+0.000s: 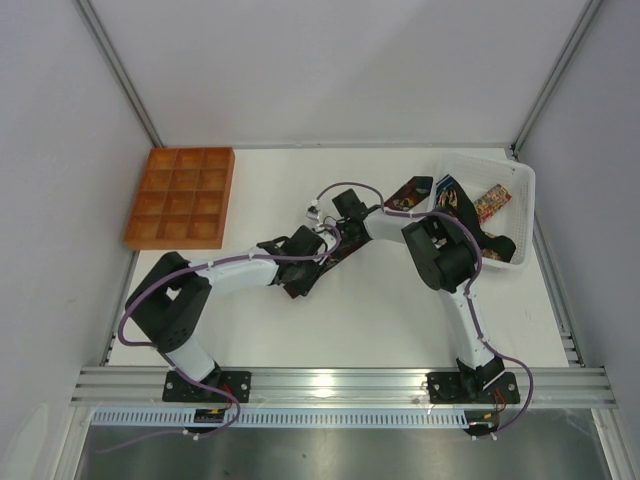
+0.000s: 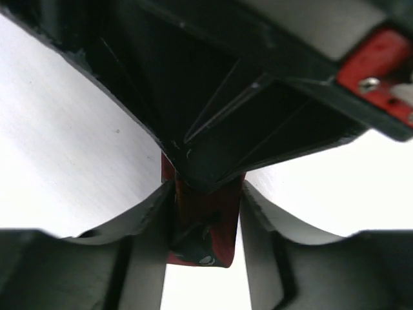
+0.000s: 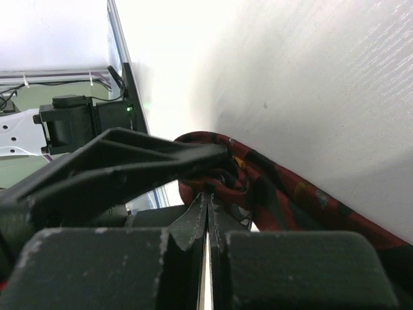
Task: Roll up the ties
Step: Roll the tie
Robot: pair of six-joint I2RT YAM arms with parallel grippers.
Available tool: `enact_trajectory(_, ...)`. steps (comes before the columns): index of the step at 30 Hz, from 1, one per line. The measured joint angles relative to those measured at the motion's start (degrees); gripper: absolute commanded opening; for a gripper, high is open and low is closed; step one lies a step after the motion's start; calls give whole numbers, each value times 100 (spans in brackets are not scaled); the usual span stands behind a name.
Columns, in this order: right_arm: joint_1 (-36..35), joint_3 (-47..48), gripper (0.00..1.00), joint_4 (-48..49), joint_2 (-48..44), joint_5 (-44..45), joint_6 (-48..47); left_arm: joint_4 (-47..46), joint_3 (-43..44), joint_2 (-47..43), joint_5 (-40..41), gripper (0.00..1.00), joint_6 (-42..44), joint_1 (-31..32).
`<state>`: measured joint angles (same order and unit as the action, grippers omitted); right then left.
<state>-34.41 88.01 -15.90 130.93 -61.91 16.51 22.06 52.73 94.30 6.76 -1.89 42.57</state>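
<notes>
– Right claw (image 3: 206,205): fingers pressed together, only a hairline between them. It's pinching a fold of the tie (image 3: 284,197) at the very tips.
– Where's the tie sitting?
– Mid-counter (image 1: 400,330), under where both wrists meet. Maroon, dark print. One end is bunched at the right claw's tips and the rest trails away along the surface.
– How will it handle?
– My read is light, limp, thin cloth, probably a bit slick. It has no stiffness, so it sags and unwinds wherever it isn't pinned. It won't break, but it'll crease and slip. I'd take hold at the narrow end, across the full width and close to the bunch. The loose length should drag along the counter so the turns stack tight.
– Left claw?
– Left claw (image 2: 203,206) stands partway apart with the red bundle between, cloth touching both pads (image 2: 145,216). I read that as a light hold on the tie, not a hard clamp. The right claw's tips come into the same bundle from above, so the two claws are nearly touching.
– Risk?
– The roll springs open if either lets go first.
– Anything else around?
– White basket (image 1: 500,162) at the far right corner with spare ties (image 1: 492,203) in it, one spilling over its left edge. Orange tray (image 1: 180,195) is far left, well apart from the work.
</notes>
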Motion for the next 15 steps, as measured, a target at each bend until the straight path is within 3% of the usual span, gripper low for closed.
enact_trajectory(3,0,-2,3,2,-24,2,0,20,0,11,-20,53,-28,-24)
enact_trajectory(8,0,-2,3,-2,-35,2,0,44,55,76,-133,32,-98,-76)
enact_trajectory(10,0,-2,3,0,-35,2,0,44,68,79,-153,31,-114,-96)
enact_trajectory(12,0,-2,3,-2,-35,2,0,44,74,81,-166,35,-114,-116)
enact_trajectory(13,0,-2,3,-2,-35,2,0,44,74,81,-173,47,-114,-125)
enact_trajectory(15,0,-2,3,-2,-39,2,0,50,74,85,-199,48,-120,-146)
